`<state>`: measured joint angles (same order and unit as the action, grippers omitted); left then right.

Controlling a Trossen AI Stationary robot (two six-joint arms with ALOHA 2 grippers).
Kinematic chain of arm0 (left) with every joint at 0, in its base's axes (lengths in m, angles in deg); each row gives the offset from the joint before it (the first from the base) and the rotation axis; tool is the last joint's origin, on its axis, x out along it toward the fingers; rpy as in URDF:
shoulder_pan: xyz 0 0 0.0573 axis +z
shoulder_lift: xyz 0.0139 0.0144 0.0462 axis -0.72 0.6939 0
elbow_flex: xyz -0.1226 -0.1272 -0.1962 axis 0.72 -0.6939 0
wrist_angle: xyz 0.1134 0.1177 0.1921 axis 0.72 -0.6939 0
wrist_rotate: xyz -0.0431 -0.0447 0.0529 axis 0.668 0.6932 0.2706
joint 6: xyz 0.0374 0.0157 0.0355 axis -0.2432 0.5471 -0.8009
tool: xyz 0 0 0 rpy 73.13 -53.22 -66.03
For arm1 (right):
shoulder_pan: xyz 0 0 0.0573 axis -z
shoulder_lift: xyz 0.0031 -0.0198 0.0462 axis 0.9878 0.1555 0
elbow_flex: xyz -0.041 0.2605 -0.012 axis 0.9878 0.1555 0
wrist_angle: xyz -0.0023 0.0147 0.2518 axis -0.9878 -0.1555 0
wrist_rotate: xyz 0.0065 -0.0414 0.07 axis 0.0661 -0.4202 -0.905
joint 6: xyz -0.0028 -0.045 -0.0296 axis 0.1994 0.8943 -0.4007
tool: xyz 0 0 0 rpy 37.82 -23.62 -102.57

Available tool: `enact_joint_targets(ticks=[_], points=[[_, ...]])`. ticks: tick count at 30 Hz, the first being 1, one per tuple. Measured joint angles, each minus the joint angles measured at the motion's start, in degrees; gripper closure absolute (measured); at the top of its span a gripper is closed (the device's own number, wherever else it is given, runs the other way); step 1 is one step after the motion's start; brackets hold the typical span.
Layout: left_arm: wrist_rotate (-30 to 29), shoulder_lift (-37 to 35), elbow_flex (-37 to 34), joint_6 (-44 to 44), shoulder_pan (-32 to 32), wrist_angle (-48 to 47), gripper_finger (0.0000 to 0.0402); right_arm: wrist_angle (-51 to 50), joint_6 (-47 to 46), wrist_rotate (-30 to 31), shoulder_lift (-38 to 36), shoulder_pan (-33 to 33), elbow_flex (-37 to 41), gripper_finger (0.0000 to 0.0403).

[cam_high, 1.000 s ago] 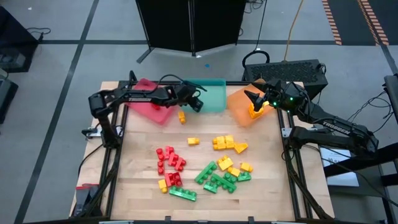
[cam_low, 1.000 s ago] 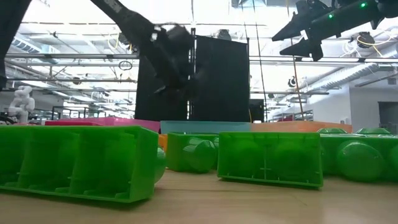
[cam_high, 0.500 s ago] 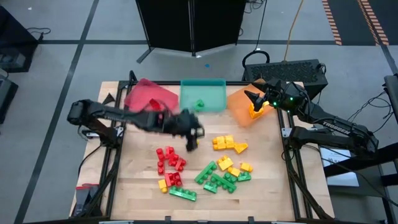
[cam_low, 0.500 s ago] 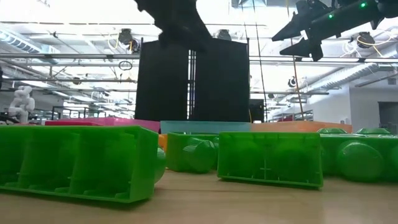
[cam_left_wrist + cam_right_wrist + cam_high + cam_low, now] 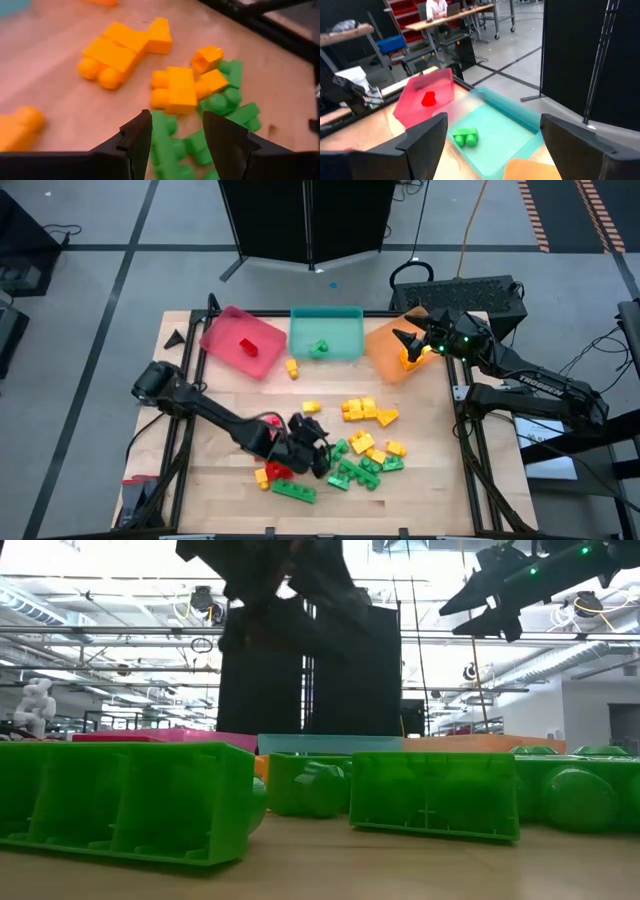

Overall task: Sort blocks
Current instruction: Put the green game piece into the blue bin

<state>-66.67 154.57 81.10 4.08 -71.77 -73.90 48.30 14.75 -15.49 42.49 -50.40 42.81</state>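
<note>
The blocks are a loose heap of red (image 5: 272, 436), green (image 5: 347, 468) and yellow (image 5: 362, 410) bricks on the near half of the table. My left gripper (image 5: 312, 448) hangs open over the heap. In the left wrist view its fingers (image 5: 136, 141) stand on either side of a green brick (image 5: 164, 136); I see no touch. My right gripper (image 5: 404, 340) waits open and empty above the orange tray (image 5: 384, 352), and the right wrist view shows its fingers (image 5: 426, 141) spread wide. One red brick (image 5: 248, 347) lies in the red tray (image 5: 228, 330) and one green brick (image 5: 320, 348) in the teal tray (image 5: 340, 330).
A single yellow brick (image 5: 292, 367) lies on the wood just in front of the trays, another (image 5: 311, 407) sits mid-table, and a third (image 5: 411, 361) lies in the orange tray. Bare wood stretches between the trays and the heap. Large green bricks (image 5: 130, 802) fill the low view's foreground.
My left arm has swung from above the teal tray at the far edge toward the near edge and now hangs over the heap. A green brick that was not visible in the teal tray a second ago now lies there. The right arm has kept still.
</note>
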Motion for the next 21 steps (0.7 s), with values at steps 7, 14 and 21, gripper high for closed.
enact_joint_targets(ticks=[7,14,21], points=[[-1.36,7.93,3.50,2.17,-2.81,1.76,0.0222,-2.90,-0.07,0.00,0.00,-0.02,0.00,0.0088],[-2.77,14.08,8.22,1.81,-3.67,-1.75,0.0222,-4.16,-0.03,0.00,0.00,-0.02,0.00,0.0088],[-6.39,16.39,12.40,5.59,-3.66,-15.64,0.0222,-5.43,-0.18,0.00,0.00,-0.02,0.00,0.0088]])
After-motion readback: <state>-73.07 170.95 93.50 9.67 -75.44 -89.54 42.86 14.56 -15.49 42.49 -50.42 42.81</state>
